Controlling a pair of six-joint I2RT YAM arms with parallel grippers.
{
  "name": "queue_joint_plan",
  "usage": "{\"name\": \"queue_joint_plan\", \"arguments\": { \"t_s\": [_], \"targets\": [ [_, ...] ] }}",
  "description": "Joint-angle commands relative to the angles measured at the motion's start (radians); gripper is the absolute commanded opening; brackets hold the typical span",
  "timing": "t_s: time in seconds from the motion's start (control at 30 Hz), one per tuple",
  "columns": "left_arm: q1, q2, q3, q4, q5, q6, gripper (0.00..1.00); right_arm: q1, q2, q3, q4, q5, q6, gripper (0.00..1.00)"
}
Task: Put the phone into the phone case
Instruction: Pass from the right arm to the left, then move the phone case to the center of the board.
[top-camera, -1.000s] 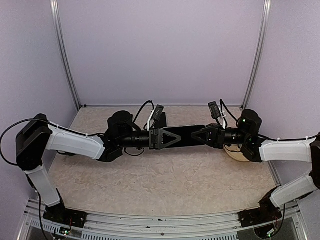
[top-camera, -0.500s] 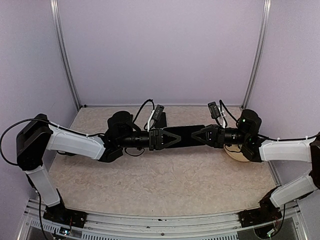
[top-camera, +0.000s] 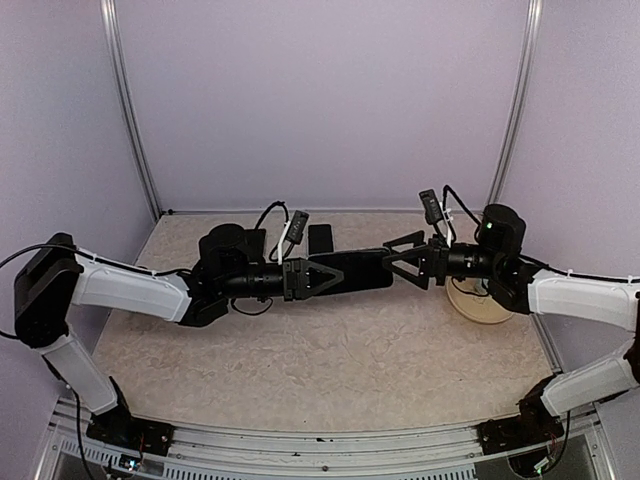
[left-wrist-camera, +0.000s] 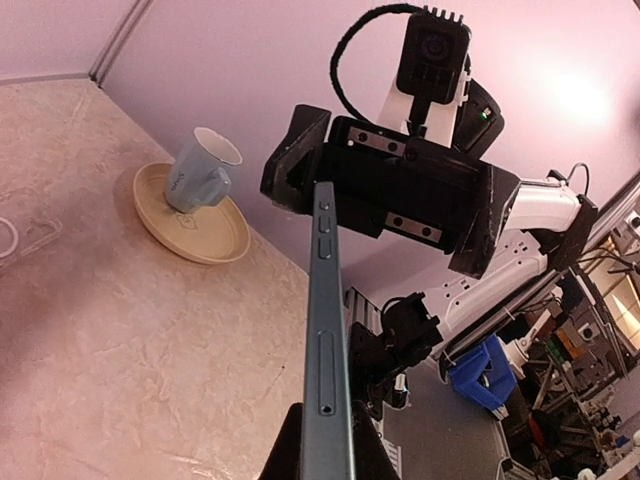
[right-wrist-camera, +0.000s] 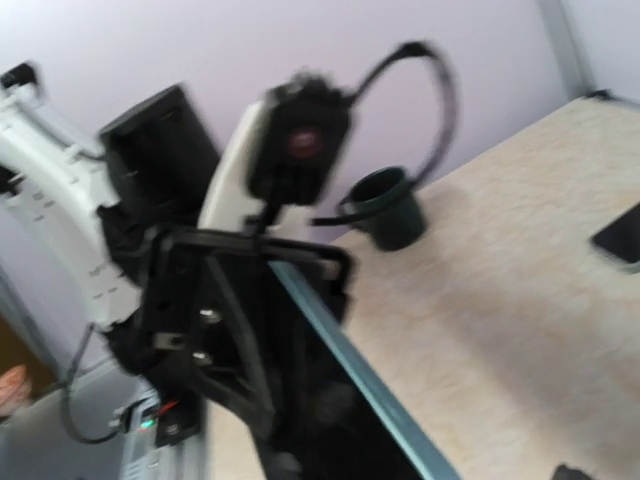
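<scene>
The phone (top-camera: 355, 270) is a dark slab with a blue-grey edge, held level above the table. My left gripper (top-camera: 315, 277) is shut on its left end. In the left wrist view, the phone (left-wrist-camera: 325, 330) stands edge-on between the two fingers of that gripper (left-wrist-camera: 328, 455). My right gripper (top-camera: 393, 260) is open just off the phone's right end, with nothing in it. A thin clear outline, probably the phone case (left-wrist-camera: 18, 240), lies flat on the table at the left edge of the left wrist view. I cannot make it out from above.
A white cup (left-wrist-camera: 200, 175) stands on a beige saucer (top-camera: 480, 305) at the right of the table. A small black flat rectangle (top-camera: 320, 237) lies on the table behind the phone. A dark green cup (right-wrist-camera: 385, 210) stands beyond the left arm.
My right gripper has opened, let go of the phone's right end and drawn back a little. The left arm has shifted left with the phone still in its grip.
</scene>
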Motion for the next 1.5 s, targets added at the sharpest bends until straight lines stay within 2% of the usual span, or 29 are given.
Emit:
{"name": "queue_joint_plan", "arguments": {
  "t_s": [0.0,0.33,0.37,0.4,0.63,1.1,1.47],
  "targets": [
    [0.021,-0.124,-0.063,0.002,-0.08,0.07,0.0,-0.014,-0.025,0.078,-0.206,0.141,-0.102,1.0],
    [0.023,-0.324,-0.18,-0.159,-0.24,0.161,0.0,-0.065,0.105,0.189,-0.393,0.421,-0.077,0.99],
    [0.023,-0.363,-0.202,-0.187,-0.273,0.166,0.0,-0.074,0.182,0.245,-0.477,0.513,-0.076,0.96],
    [0.022,-0.375,-0.209,-0.194,-0.278,0.167,0.0,-0.077,0.205,0.269,-0.499,0.541,-0.074,0.93],
    [0.011,-0.418,-0.256,-0.213,-0.314,0.171,0.0,-0.108,0.369,0.371,-0.574,0.662,-0.073,0.81],
    [0.003,-0.473,-0.288,-0.231,-0.354,0.184,0.0,-0.162,0.652,0.556,-0.667,0.78,-0.093,0.59],
    [0.0,-0.472,-0.287,-0.229,-0.364,0.186,0.0,-0.2,0.802,0.662,-0.689,0.789,-0.105,0.43]
  ]
}}
